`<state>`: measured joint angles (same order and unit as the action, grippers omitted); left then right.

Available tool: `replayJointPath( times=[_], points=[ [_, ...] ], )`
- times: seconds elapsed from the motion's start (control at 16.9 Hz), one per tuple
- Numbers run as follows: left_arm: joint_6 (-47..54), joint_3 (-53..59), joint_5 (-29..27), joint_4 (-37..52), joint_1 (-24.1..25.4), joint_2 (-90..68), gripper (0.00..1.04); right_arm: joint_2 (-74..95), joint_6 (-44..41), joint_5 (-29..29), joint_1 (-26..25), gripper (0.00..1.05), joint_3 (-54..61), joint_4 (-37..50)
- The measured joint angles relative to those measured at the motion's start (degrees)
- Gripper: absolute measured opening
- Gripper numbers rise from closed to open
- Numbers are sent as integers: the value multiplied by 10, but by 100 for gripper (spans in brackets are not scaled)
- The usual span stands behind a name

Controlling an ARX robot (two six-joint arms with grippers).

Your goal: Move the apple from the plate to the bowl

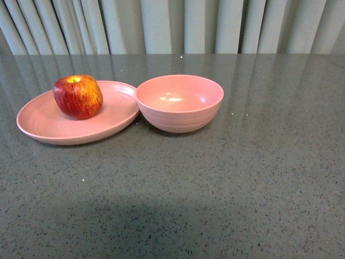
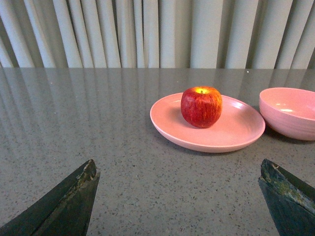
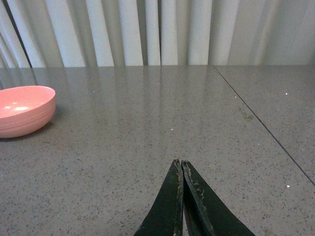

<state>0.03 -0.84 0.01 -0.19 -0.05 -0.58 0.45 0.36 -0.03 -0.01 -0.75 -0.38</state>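
Note:
The red apple (image 1: pixel 78 96) with its yellow stem patch sits on the shallow pink plate (image 1: pixel 38 127) at the left of the front view. The deep pink bowl (image 1: pixel 179 102) stands empty just right of the plate, touching its rim. Neither arm shows in the front view. In the left wrist view the apple (image 2: pixel 201 106) rests on the plate (image 2: pixel 236 132) with the bowl (image 2: pixel 290 113) beside it; my left gripper (image 2: pixel 179 167) is open and empty, well short of the plate. My right gripper (image 3: pixel 181 162) is shut and empty, with the bowl (image 3: pixel 22 110) far off to one side.
The things stand on a grey speckled tabletop (image 1: pixel 215 189). Pale pleated curtains (image 1: pixel 172 27) hang behind its far edge. A thin seam (image 3: pixel 266 128) runs across the table in the right wrist view.

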Motion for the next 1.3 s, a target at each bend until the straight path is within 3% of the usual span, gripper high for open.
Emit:
replayJointPath(
  times=[0.29, 0.35, 0.71, 0.88, 1.3],
  points=[
    [0, 0, 0, 0, 0, 0, 98, -2, 0, 0, 0, 2, 0, 1],
    [0, 0, 0, 0, 0, 0, 98, -2, 0, 0, 0, 7, 0, 1],
    [0, 0, 0, 0, 0, 0, 98, -2, 0, 0, 0, 66, 0, 1],
    [0, 0, 0, 0, 0, 0, 98, -2, 0, 0, 0, 100, 0, 1],
    [0, 0, 0, 0, 0, 0, 98, -2, 0, 0, 0, 98, 0, 1]
  ],
)
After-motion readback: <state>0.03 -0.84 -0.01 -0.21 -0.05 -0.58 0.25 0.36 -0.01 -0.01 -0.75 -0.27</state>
